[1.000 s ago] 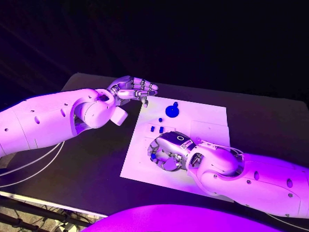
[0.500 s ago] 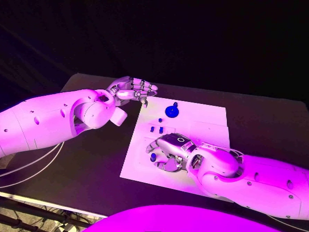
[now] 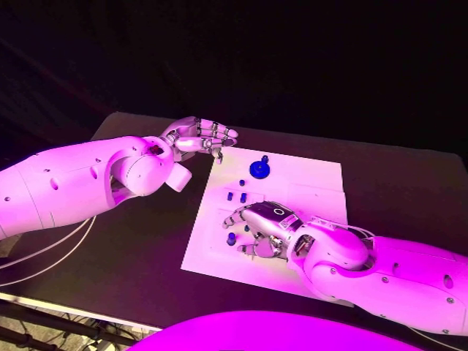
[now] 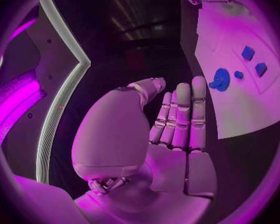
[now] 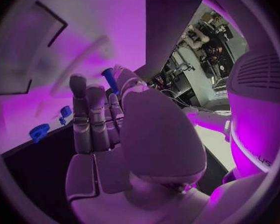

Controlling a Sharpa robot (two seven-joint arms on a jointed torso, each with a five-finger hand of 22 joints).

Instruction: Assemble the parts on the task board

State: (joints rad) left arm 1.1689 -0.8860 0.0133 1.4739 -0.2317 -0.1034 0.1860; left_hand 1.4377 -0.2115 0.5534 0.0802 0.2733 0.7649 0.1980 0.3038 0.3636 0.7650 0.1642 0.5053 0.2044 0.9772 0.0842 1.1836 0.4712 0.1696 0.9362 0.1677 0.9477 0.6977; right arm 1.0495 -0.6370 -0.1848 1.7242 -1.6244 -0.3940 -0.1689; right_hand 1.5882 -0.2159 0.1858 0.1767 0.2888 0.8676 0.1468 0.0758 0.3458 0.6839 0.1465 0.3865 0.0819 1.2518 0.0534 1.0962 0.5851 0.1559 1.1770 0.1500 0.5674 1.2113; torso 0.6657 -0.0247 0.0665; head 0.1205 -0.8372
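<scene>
Hovering over the lower middle of the white task board (image 3: 297, 172) in the head view, the right hand (image 3: 257, 228) is part open and empty near a small blue peg (image 5: 108, 77) standing on the board. The left hand (image 3: 202, 135) sits off the board's upper left corner over the black table (image 3: 139, 241), fingers straight and together, holding nothing. A round blue part (image 3: 259, 168) and three smaller blue pieces (image 3: 238, 194) lie on the board's upper left area.

One task board (image 3: 297, 175), at least six blue parts (image 3: 259, 168), two robot hands (image 3: 257, 228).
</scene>
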